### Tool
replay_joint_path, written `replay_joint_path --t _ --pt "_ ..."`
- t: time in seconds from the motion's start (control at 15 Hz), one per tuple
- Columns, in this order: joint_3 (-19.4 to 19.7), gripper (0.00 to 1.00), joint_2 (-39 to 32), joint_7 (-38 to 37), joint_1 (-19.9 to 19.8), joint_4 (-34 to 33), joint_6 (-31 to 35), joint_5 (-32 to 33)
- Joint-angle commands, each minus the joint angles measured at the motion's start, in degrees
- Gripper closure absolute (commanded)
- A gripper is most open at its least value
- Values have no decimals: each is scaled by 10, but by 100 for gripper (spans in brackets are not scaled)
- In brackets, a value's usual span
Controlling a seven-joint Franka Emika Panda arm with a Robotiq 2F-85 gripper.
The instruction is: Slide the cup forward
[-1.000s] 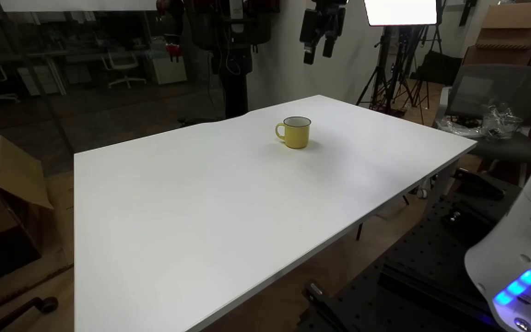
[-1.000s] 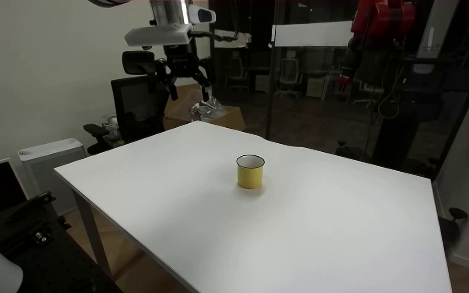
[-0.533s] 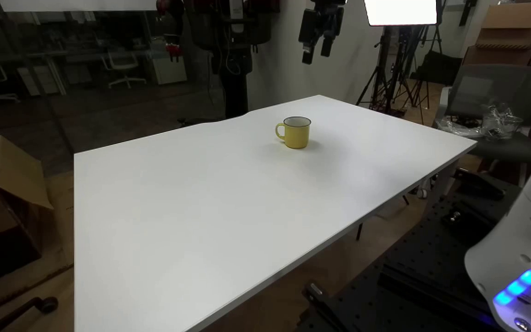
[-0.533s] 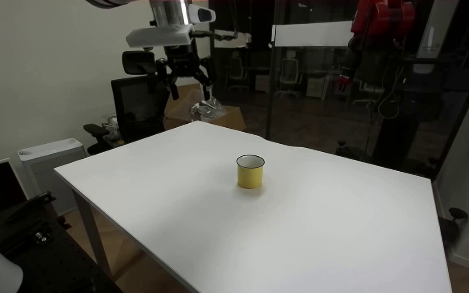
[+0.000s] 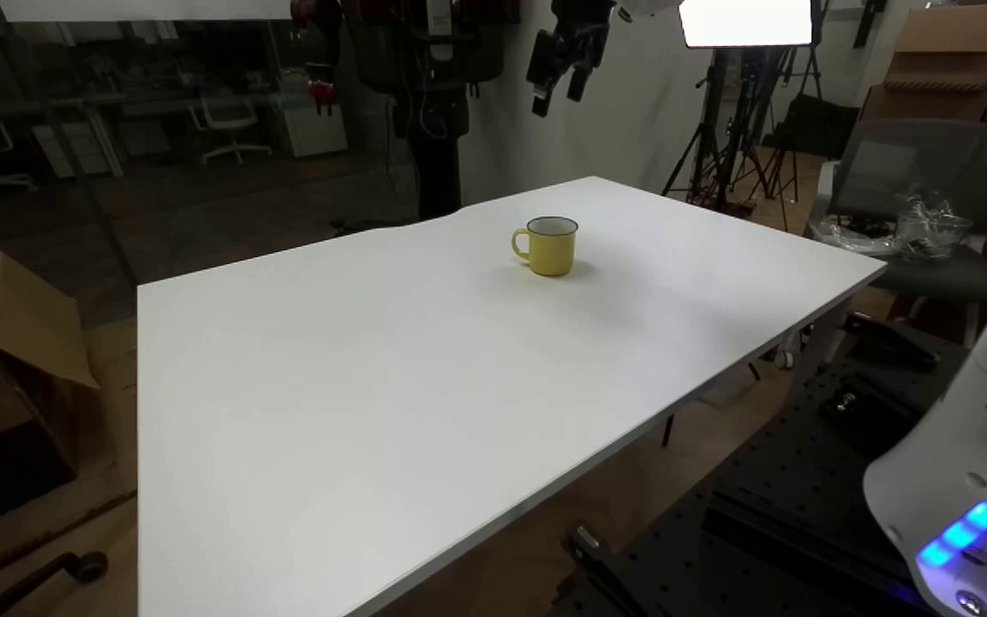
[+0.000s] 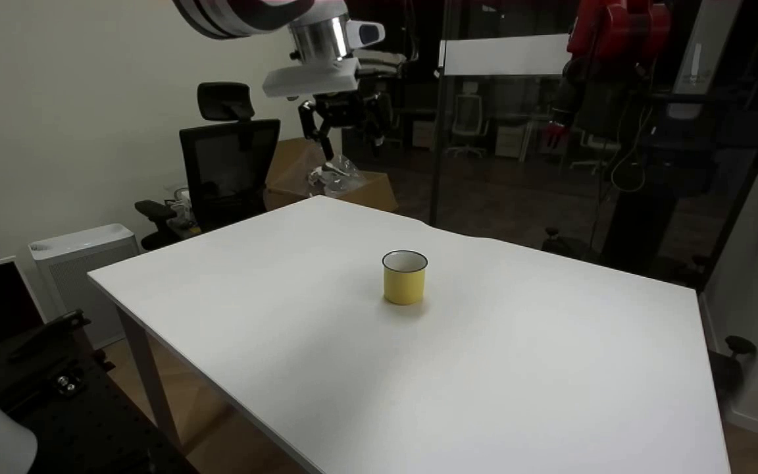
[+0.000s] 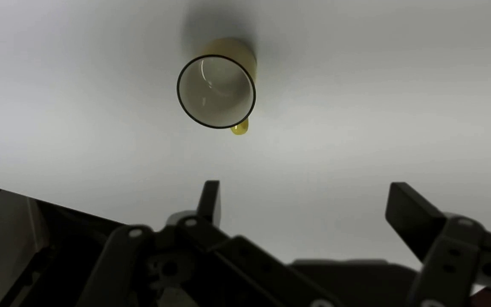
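Yellow cup [image 5: 553, 253] upright on the counter [image 5: 356, 386], in from its edges, long axis vertical; handle [image 7: 240, 128] points roughly away from the arm base [image 5: 948, 463], as an exterior view has it. The fingers [image 7: 414, 217] hang well above the cup's level in both exterior views, apart from it. They stand wide apart, counter showing through the gap; hold of nothing. Key relation, the cup's bearing from the fingers: in the wrist view it shows beyond them, handle on the side facing them, and off the gap's middle, in line with one finger rather than between the two. At this height, from where I stand, I can't tell which flank of the cup they would come down beside. My reading: approach stage, slide not yet begun. If forward means away from the arm base, the push should land on the cup's side opposite the handle, so the fingers would need to come down low on the base side of the cup and square up to it. Likely trouble: a touch high on the cup could tip it; a push off its centre could spin it.
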State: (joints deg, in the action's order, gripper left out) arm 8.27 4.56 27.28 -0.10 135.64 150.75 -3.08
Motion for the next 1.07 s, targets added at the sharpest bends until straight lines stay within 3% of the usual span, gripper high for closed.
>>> replay_joint_path --t 0.0,0.2,0.33,0.53,1.0 --pt "-12 0 -23 17 -12 -23 -23 -29" --pt "-19 0 -69 45 -19 -68 -54 -65" --pt "-19 0 -75 40 -18 -73 -46 -52" --pt "-25 0 -135 58 -31 -132 -61 -42" --pt "-62 0 -300 156 -110 -277 -153 -76"
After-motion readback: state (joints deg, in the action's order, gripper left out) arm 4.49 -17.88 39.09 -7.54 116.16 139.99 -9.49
